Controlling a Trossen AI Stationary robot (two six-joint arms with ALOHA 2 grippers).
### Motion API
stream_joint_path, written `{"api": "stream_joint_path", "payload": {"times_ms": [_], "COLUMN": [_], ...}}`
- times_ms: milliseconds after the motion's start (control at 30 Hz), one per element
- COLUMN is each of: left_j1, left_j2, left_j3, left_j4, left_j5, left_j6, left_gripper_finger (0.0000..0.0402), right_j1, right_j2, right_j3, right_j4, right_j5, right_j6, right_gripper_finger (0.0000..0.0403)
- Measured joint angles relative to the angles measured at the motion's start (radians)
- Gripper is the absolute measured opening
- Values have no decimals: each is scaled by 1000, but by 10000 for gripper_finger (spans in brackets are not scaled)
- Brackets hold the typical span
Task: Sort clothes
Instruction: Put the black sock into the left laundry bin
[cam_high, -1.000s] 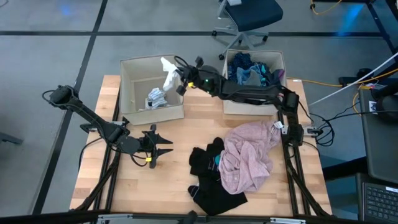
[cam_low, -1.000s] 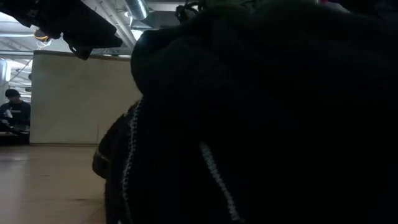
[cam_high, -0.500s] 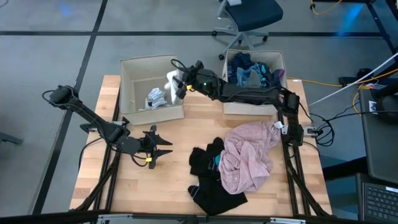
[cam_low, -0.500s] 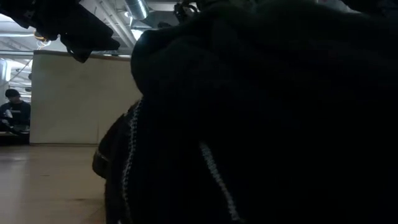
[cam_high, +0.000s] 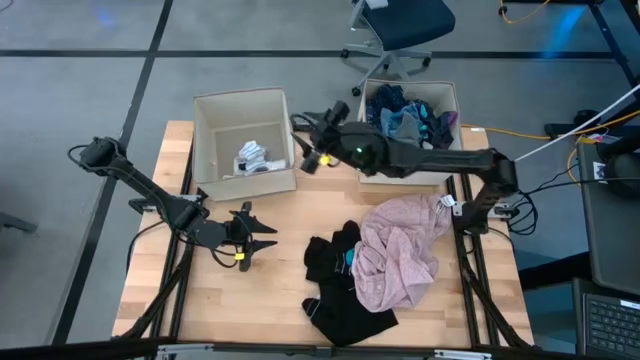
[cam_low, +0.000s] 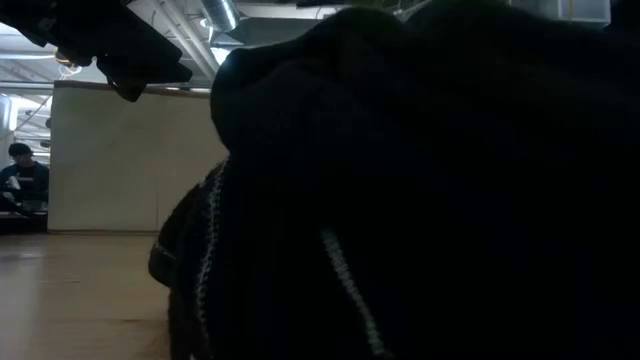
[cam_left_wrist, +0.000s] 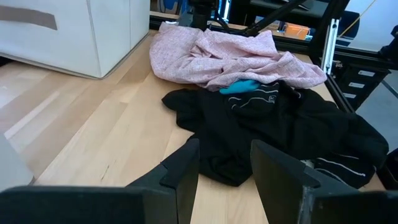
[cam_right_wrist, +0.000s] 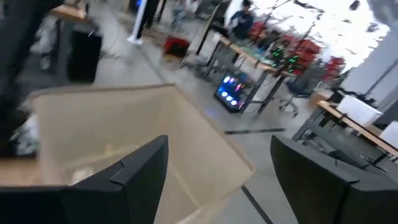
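Two beige fabric boxes at far edge of wooden worktop (cam_high: 200, 300) in high view: left box (cam_high: 240, 143) with white-and-grey socks (cam_high: 255, 158) inside, right box (cam_high: 410, 130) with blue and navy garments (cam_high: 405, 115). Right pincer (cam_high: 312, 140) over the gap between the boxes, near left box's rim, fingers spread, nothing in them. Left pincer (cam_high: 262, 236) low over worktop's left half, fingers parted, empty, aimed toward the clothes heap. Pale pink garment (cam_high: 400, 245) right of centre, partly overlapping black pieces (cam_high: 340, 285) that run toward near edge.

Low view: mostly blocked by dark knit fabric (cam_low: 420, 200) close to lens; beige box wall (cam_low: 130, 150) behind; seated person (cam_low: 20, 175) far left in the room.

Left wrist view: own fingers (cam_left_wrist: 183, 171) apart, gripping nothing, black garment (cam_left_wrist: 280, 130) just ahead of them, teal scrap (cam_left_wrist: 242, 86) on it, pink garment (cam_left_wrist: 230, 56) behind, box wall (cam_left_wrist: 74, 31) to one side.

Right wrist view: own fingers (cam_right_wrist: 146, 171) wide apart, empty, beige box (cam_right_wrist: 137, 130) below.
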Motion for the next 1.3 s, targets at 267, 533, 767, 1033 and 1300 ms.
{"api": "stream_joint_path", "payload": {"times_ms": [267,533,767,1033,1300], "left_j1": [0,0,0,0,7], "left_j2": [0,0,0,0,0], "left_j3": [0,0,0,0,0], "left_j4": [1,2,2,0,2], "left_j5": [0,0,-5,-18,-30], "left_j6": [2,7,11,18,15], "left_gripper_finger": [135,135,135,135,135], "right_j1": [132,290,378,450,469], "right_j2": [-125,-131,-128,-62,61], "right_j3": [0,-71,-292,-406,-408], "right_j4": [-431,-647,-511,-355,-291], "right_j5": [-52,-265,-288,-336,-404], "right_j6": [139,308,355,457,440], "right_gripper_finger": [280,280,280,280,280]}}
